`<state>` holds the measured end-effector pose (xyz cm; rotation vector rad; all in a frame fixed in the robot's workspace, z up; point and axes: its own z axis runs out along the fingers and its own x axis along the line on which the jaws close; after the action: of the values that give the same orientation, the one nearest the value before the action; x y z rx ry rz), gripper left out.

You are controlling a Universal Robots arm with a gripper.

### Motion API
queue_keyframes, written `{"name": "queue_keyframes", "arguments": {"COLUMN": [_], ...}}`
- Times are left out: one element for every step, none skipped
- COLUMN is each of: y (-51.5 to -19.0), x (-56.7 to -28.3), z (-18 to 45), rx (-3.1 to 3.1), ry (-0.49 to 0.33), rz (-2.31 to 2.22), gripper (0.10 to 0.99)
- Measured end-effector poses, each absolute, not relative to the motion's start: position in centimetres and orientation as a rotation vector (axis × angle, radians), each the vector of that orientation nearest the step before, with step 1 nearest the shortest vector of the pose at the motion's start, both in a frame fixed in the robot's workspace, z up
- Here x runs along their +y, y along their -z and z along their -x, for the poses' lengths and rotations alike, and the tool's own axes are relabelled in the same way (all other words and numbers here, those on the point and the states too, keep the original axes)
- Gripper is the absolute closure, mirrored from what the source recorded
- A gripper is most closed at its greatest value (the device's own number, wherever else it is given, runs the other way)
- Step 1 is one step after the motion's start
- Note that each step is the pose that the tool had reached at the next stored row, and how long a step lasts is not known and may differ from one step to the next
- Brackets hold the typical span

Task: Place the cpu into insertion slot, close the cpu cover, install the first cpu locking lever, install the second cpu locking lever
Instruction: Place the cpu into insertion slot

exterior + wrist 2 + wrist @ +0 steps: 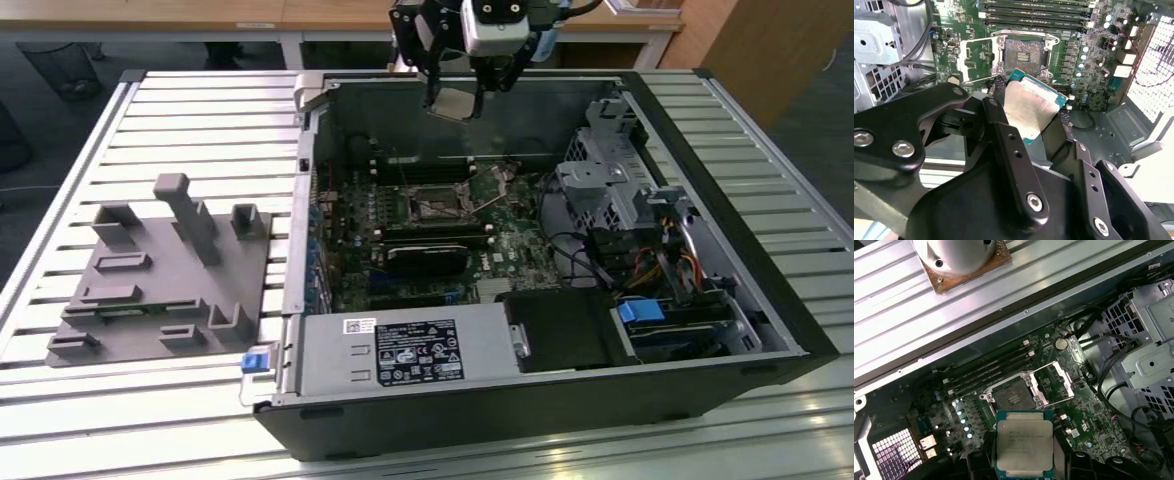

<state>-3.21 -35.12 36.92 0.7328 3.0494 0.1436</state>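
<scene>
Gripper (457,98) hung over the far edge of the open computer case (534,425), its fingers (999,125) pinching the cpu (1030,106) by two opposite edges, well above the motherboard (1094,432). The insertion slot (1011,392) lay bare near the board's far edge with the cpu cover (1054,382) swung open and lying beside it, hinged at one side of the socket. The chip was not yet seated and, in the exterior view, looked tilted rather than level with the board. The likely hazard was a skewed landing: a chip that met the socket corner-first or out of line with its rim could bend the contacts or perch on the frame. A narrow edge grip could also let it slip or rotate on the way down, and the open cover stood close enough to catch a finger.
</scene>
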Motion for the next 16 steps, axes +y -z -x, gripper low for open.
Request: {"name": "queue_keyframes", "arguments": {"y": [-36.92,-36.91,-36.91,-36.91,-36.9,-36.9,-36.9,-36.89,-36.88,-36.88,-36.87,-36.87,-36.86,-36.86,-36.85,-36.85], "x": [-35.12,-35.12,-35.12,-35.12,-35.12,-35.12,-35.12,-35.12,-35.12,-35.12,-35.12,-35.12,-35.12,-35.12,-35.12,-35.12], "z": [3.21,3.21,3.21,3.21,3.21,3.21,3.21,3.21,3.21,3.21,3.21,3.21,3.21,3.21,3.21,3.21], "rx": [3.046,3.043,3.04,3.037,3.034,3.031,3.027,3.024,3.02,3.017,3.013,3.01,3.006,3.002,2.999,2.995], "ry": [-0.144,-0.144,-0.143,-0.143,-0.143,-0.143,-0.143,-0.143,-0.143,-0.143,-0.143,-0.143,-0.143,-0.143,-0.143,-0.143], "rz": [-0.744,-0.755,-0.766,-0.777,-0.789,-0.799,-0.81,-0.821,-0.833,-0.844,-0.856,-0.867,-0.879,-0.89,-0.901,-0.912], "gripper": [0.545,0.545,0.545,0.545,0.545,0.545,0.545,0.545,0.545,0.545,0.545,0.545,0.545,0.545,0.545,0.545]}}
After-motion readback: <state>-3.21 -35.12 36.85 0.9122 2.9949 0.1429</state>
